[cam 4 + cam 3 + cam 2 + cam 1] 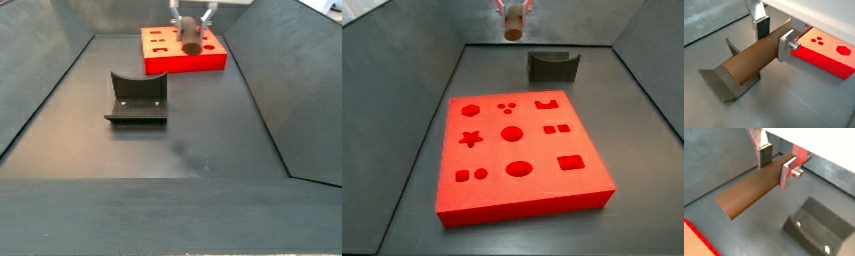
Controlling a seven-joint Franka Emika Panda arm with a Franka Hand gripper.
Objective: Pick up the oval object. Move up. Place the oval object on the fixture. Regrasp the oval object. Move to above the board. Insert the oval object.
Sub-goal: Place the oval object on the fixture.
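Note:
My gripper is shut on the oval object, a reddish-brown peg clamped near its middle between the two silver fingers. In both side views the gripper hangs high above the floor with the oval object held level in it, touching nothing. The dark fixture stands on the floor with its notch bare, below and to one side of the peg. The red board with its cut-out holes lies flat on the floor.
Sloping dark grey walls enclose the floor on all sides. A strip of grey floor lies between the fixture and the near edge. A corner of the board shows in a wrist view.

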